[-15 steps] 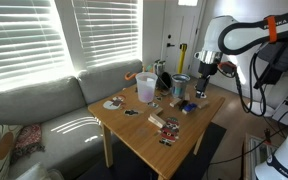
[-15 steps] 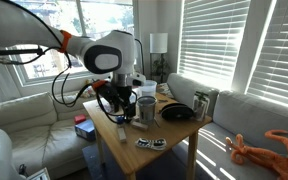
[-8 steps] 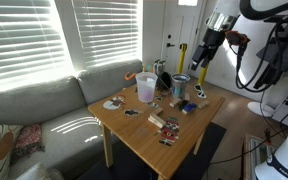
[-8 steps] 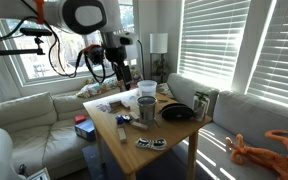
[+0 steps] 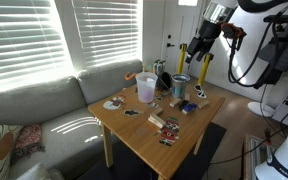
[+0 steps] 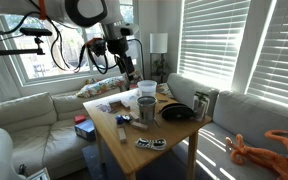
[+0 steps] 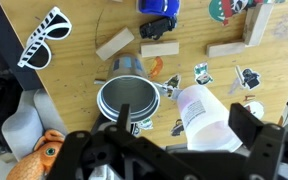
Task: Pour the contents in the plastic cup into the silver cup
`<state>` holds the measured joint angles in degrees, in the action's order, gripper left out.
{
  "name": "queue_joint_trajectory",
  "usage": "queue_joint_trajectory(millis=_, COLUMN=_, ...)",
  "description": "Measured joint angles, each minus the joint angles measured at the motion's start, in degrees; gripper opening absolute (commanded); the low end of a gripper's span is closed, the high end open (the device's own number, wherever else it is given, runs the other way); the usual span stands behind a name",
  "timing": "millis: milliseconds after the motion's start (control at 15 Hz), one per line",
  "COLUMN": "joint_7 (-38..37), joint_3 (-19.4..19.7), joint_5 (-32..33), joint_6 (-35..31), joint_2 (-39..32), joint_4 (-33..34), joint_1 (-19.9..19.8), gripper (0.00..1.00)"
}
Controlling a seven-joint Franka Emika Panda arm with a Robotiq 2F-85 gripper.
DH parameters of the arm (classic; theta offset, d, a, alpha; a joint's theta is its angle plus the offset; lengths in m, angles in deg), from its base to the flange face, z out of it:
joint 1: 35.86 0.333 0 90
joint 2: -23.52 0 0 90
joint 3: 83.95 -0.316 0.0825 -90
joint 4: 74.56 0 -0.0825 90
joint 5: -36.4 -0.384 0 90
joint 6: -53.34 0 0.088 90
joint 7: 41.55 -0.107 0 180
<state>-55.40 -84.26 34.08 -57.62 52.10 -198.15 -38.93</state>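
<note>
In an exterior view your hand [image 5: 197, 47] hangs high above the far edge of the bench [image 5: 134, 135], well clear of everything on it. The plastic cup [image 5: 145, 88] stands upright near the silver cup [image 5: 181, 86], with a gap between them. In the other exterior view the hand [image 6: 120, 63] is again up in the air, with the plastic cup [image 6: 147, 90] behind the silver cup [image 6: 146, 108] and both untouched. Looking down through the wrist view, the fingers [image 7: 256, 140] are spread wide with nothing between them. The silver cup [image 7: 126, 100] lies almost straight below and the plastic cup [image 7: 208, 112] just beside it. I judge you are at the reach, with no grasp made yet. Next you need to shift over the plastic cup, come down around its side and close gently. It looks thin-walled, so a hard squeeze could buckle it, and the silver cup is close enough to get bumped.
</note>
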Motion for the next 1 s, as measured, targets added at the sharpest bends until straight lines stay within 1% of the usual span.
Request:
queue_joint_trajectory(millis=267, joint_7=0.00, joint_3=0.01, joint_5=0.00, joint_6=0.00, joint_2=-0.02, joint_4=-0.02, joint_1=0.00, gripper=1.00)
queue_joint_trajectory(millis=467, joint_7=-0.41, joint_3=-0.52, joint_5=-0.40, joint_6=-4.84, joint_2=-1.61, joint_4=0.74, joint_1=0.19, gripper=1.00)
queue_joint_trajectory(millis=733, joint_7=-1.49, joint_3=-3.07, joint_5=-0.40, joint_6=-11.89, joint_2=-9.60, joint_4=6.22, joint_1=1.38, gripper=1.00)
queue_joint_trajectory(millis=1000, joint_7=-1.44, joint_3=-4.41, joint_5=-0.74, joint_6=-12.63, joint_2=-20.18, joint_4=15.08, joint_1=3.95, gripper=1.00)
